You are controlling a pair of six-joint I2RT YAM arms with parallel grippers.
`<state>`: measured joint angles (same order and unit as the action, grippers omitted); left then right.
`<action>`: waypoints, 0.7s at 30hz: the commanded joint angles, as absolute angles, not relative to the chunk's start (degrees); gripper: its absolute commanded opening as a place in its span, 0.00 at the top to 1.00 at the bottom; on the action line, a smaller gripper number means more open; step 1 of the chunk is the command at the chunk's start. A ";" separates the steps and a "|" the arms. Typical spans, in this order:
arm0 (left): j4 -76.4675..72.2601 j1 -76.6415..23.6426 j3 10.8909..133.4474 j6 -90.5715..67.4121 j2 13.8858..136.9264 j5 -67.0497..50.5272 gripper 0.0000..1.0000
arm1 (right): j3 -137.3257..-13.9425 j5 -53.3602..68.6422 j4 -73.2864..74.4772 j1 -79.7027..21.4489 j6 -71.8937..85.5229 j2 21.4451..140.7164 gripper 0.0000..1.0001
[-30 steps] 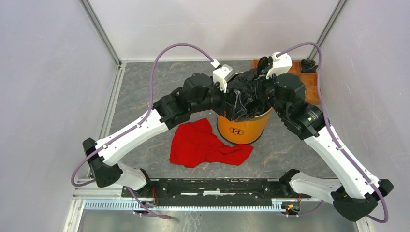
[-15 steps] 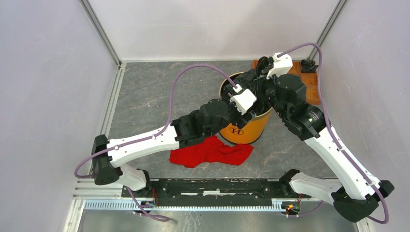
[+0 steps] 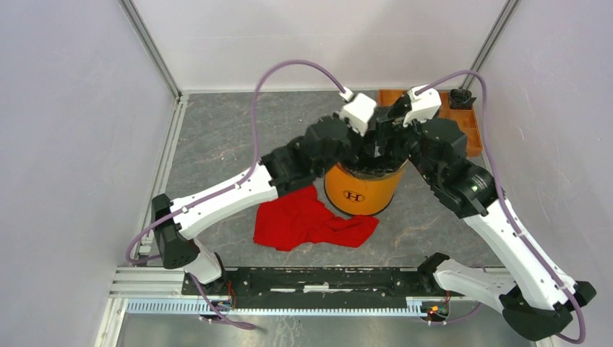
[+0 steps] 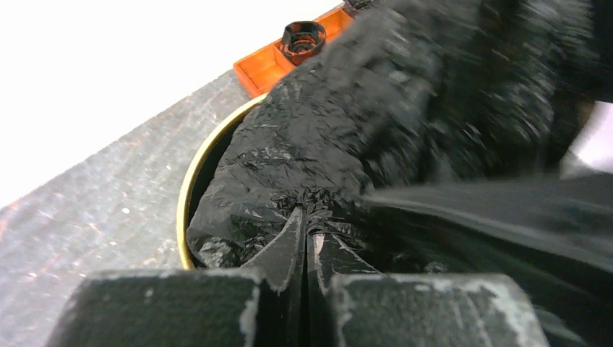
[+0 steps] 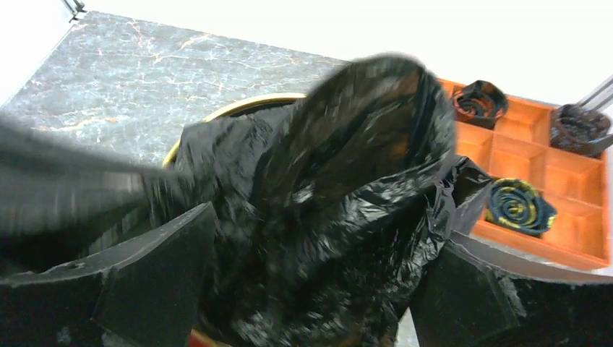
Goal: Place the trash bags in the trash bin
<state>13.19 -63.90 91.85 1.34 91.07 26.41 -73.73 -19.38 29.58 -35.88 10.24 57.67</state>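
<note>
The black trash bag (image 4: 318,144) bulges out of the orange-yellow trash bin (image 3: 359,194), spilling past its gold rim (image 4: 185,202). My left gripper (image 4: 303,217) is shut, and the bag's crinkles gather into a pinch at its tips, just inside the rim. My right gripper (image 5: 329,225) stands wide open above the bin, with the loose bag (image 5: 340,166) billowing between its fingers (image 5: 155,271). In the top view both grippers meet over the bin's mouth, the left gripper (image 3: 370,142) beside the right gripper (image 3: 390,134), and they hide most of the bag (image 3: 376,160).
A red cloth (image 3: 303,217) lies on the table against the bin's near left side. An orange compartment tray (image 5: 556,181) with small rolled dark bundles (image 5: 517,206) sits behind the bin at the back right. Cage posts and walls close in the table.
My left arm swung over the bin's near side to its mouth and closed on the bag. My right gripper opened and let go of the bag.
</note>
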 commanded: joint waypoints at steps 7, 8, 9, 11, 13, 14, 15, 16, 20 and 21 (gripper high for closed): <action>11.36 -48.60 87.10 -27.03 84.68 -4.81 0.98 | -70.49 -19.26 33.10 -35.84 3.76 47.38 0.02; 11.30 -48.00 87.03 -27.73 84.57 -5.81 0.98 | -69.83 -17.49 32.33 -35.83 4.48 46.62 0.02; 10.89 -47.48 86.72 -28.43 84.55 -7.06 0.98 | -69.16 -15.39 31.33 -35.80 4.72 46.01 0.02; 10.23 -46.57 86.15 -29.69 84.42 -8.64 0.98 | -67.96 -14.10 30.27 -35.79 4.81 44.70 0.02; 9.54 -45.80 85.44 -30.78 84.09 -10.00 0.98 | -66.25 -17.16 29.34 -35.81 5.58 43.84 0.02; 8.91 -45.62 84.88 -31.36 83.80 -10.59 0.98 | -65.52 -18.67 29.00 -35.85 6.65 43.77 0.02; 8.41 -45.26 84.34 -31.95 83.57 -10.99 0.98 | -64.65 -18.74 28.18 -35.82 8.20 43.91 0.02; 7.94 -45.00 84.02 -32.59 83.38 -11.45 0.98 | -63.69 -17.16 27.06 -35.86 8.69 44.10 0.02; 7.24 -44.09 83.94 -33.77 83.08 -12.91 0.98 | -60.16 -18.94 23.62 -35.83 8.45 45.77 0.09; 7.23 -43.78 83.88 -34.02 82.87 -13.23 0.98 | -60.11 -20.55 23.36 -35.78 8.09 46.10 0.16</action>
<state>11.27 -44.82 83.96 -29.93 85.95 -9.61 -61.60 -16.71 28.08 -35.88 7.27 44.51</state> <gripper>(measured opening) 0.029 0.941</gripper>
